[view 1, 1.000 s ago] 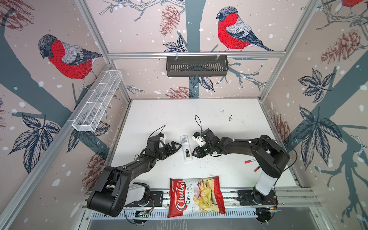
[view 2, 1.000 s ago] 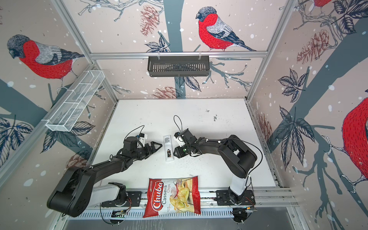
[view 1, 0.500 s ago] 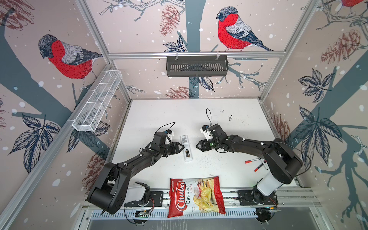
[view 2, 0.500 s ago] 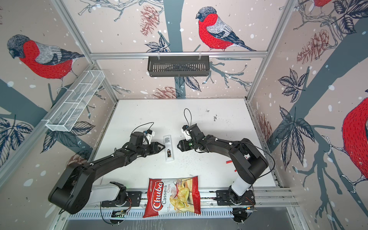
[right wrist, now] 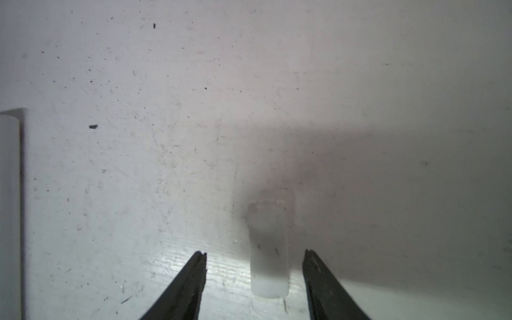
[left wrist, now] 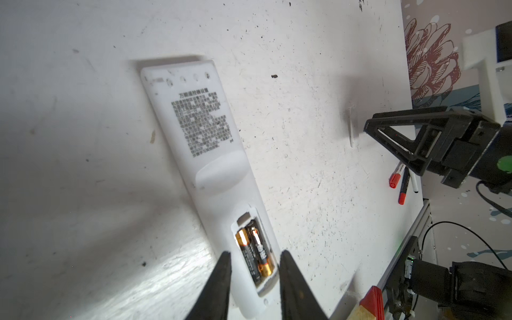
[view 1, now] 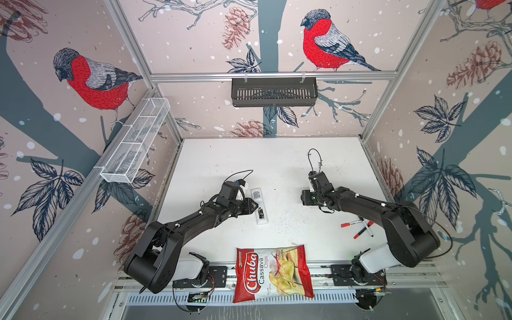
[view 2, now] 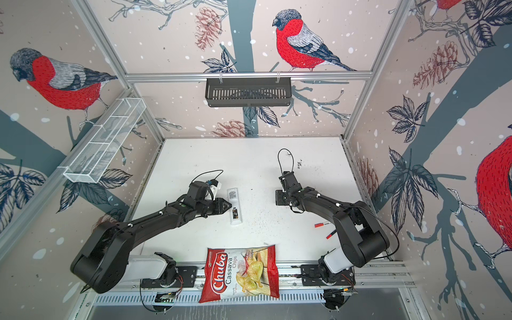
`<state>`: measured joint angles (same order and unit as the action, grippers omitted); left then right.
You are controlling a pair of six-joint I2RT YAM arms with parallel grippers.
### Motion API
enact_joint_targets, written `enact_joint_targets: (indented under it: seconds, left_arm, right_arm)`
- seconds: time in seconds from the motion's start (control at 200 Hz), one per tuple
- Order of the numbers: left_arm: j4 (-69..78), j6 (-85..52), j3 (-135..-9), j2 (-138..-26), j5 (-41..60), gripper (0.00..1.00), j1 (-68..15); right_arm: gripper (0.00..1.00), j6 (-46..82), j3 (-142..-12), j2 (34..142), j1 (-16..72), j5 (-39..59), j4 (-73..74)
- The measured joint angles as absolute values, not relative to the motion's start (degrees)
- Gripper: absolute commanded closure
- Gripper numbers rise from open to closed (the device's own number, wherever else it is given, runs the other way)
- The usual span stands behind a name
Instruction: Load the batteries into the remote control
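Straddles with left pincer (left wrist: 255, 253), grip unclear, the slim white plastic remote control (left wrist: 205, 133) lying back-up left of the scuffed tabletop's (left wrist: 318, 110) centre, glossy cylindrical batteries (left wrist: 253, 246) seated inside, right pincer (right wrist: 255, 252) parted over a frosted cover (right wrist: 268, 249).

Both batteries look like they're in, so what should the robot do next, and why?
Probably close the right gripper on the small white cover lying between its open fingers: both batteries sit in the remote control, whose compartment is uncovered.
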<state>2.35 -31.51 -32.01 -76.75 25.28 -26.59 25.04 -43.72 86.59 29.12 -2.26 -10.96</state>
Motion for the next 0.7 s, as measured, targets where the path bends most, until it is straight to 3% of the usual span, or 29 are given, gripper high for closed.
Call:
enact_joint_targets:
  seconds: [0.425, 0.7]
  left_arm:
    - [2.4, -31.3, -32.9, -77.1, 25.4, 0.58, -26.5]
    - [2.3, -31.1, -33.7, -77.2, 25.5, 0.36, -23.7]
  right_arm:
    - [0.50, 23.9, -43.6, 91.2, 30.9, -6.2, -11.0]
    - [0.61, 23.9, -44.4, 93.0, 31.2, -7.7, -8.7]
